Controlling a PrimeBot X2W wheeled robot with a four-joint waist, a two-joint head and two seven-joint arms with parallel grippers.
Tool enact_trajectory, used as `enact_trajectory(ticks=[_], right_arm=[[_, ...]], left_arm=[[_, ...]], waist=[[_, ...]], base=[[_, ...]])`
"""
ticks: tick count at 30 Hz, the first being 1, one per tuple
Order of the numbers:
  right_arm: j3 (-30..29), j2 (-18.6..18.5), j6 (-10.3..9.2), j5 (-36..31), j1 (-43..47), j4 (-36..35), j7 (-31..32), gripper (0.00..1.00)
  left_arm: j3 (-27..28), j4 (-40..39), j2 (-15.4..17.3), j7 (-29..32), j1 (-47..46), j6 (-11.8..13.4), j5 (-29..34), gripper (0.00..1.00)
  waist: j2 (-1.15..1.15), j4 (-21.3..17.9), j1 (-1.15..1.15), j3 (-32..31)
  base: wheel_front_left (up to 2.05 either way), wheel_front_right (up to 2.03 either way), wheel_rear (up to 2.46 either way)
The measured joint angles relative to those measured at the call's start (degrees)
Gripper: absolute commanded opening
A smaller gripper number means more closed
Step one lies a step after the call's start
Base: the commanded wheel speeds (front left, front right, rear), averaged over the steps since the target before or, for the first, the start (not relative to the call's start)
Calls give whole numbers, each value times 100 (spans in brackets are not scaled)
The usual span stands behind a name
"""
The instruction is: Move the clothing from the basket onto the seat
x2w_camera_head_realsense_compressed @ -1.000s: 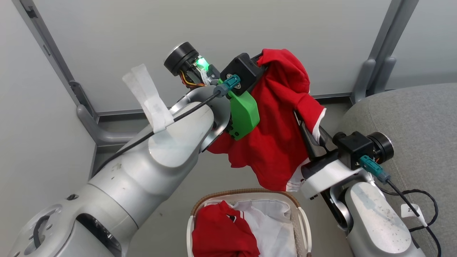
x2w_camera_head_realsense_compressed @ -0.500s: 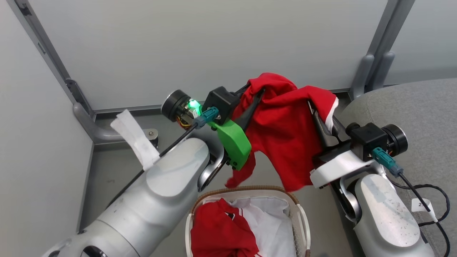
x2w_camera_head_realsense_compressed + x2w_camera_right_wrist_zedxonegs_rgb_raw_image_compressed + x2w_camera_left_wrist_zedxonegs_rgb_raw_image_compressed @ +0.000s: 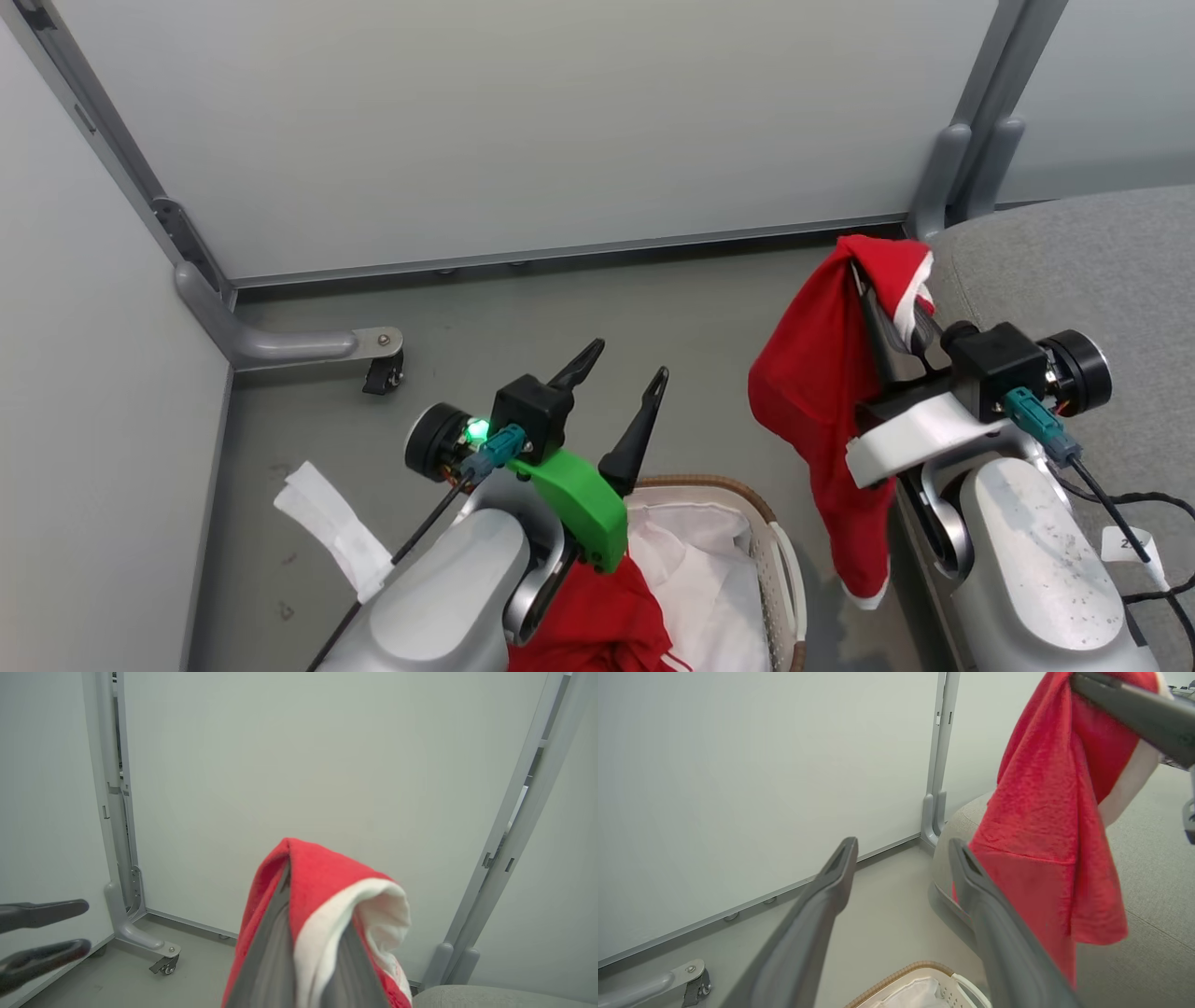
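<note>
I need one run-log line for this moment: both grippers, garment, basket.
left gripper: open, empty | right gripper: shut on red garment, hanging beside seat | basket: more red clothing inside

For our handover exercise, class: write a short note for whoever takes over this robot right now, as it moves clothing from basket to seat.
Left hand: open, empty, above the basket.
Right hand: shut on a red shirt, which hangs by the seat, not laid on it.
In the basket: another red garment on white fabric.
Done: one shirt out. Left: lay it on the seat, then fetch the other.
</note>
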Motion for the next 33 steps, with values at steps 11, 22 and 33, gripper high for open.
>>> enact_trajectory(ticks=[11, 22, 33], right_arm=[[-169, 0, 0, -69, 74, -41, 0, 0], [-167, 2, 1, -203, -41, -155, -1, 0], [-516, -4, 2, -497, -107, -294, -1, 0]], left_arm=[[732, -382, 2, 0, 689, -183, 687, 100], [1235, -754, -18, -3, 1131, -300, 1157, 100], [1136, -1100, -29, -3, 1254, -328, 1201, 100]], waist=[[0, -34, 0, 30], [0, -391, 0, 120], [0, -1370, 0, 316]], base=[[0, 0, 0], [0, 0, 0], [0, 0, 0]])
